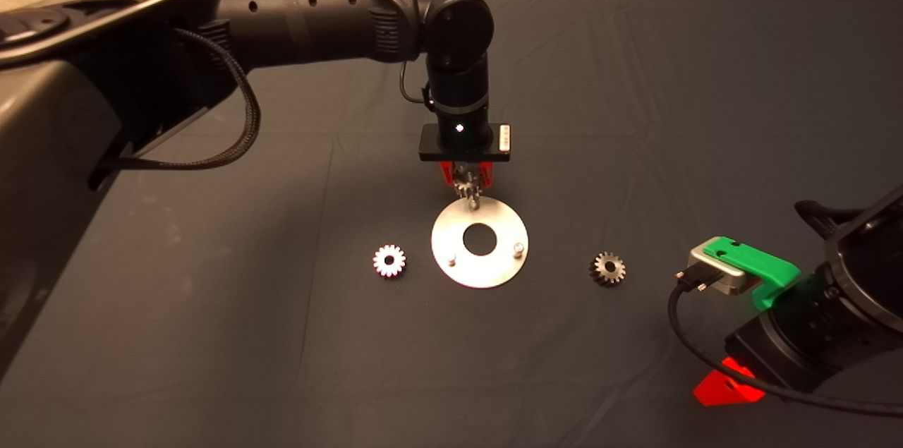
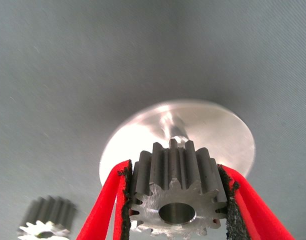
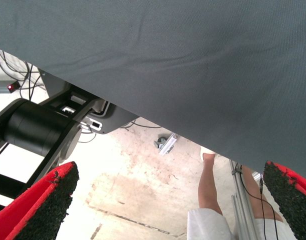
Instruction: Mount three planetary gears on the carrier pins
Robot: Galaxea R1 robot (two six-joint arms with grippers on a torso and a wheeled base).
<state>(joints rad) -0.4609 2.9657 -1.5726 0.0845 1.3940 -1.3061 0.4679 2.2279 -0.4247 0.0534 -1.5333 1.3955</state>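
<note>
The dark mat [image 1: 635,116] is covering the whole table, and the left arm [image 1: 317,17] is reaching in across it from the far left, bending down at its elbow over the middle. The right arm [image 1: 832,321] is sitting parked at the mat's near right corner, its gripper [image 3: 168,200] hanging with fingers spread wide, nothing between them; past the mat's edge its wrist camera is showing pale floor, a black machine base and a person's bare leg [image 3: 209,180]. In the middle of the mat the shiny disc [image 1: 504,261] is lying flat, with a big centre hole and two bare pins [image 1: 452,259] [image 1: 518,247] standing on its near half. The left gripper [image 1: 466,180] is hovering right over the disc's far edge, its red fingers [image 2: 100,210] clamping a gear [image 2: 175,187] by the teeth, the bore showing open on the gear's end face. Directly beneath that gear the third pin [image 1: 473,204] is standing up from the disc; I cannot tell whether gear and pin are touching. A second gear [image 1: 389,261] is lying flat just left of the disc, and a third gear [image 1: 607,269] is lying well off to the disc's right.
</note>
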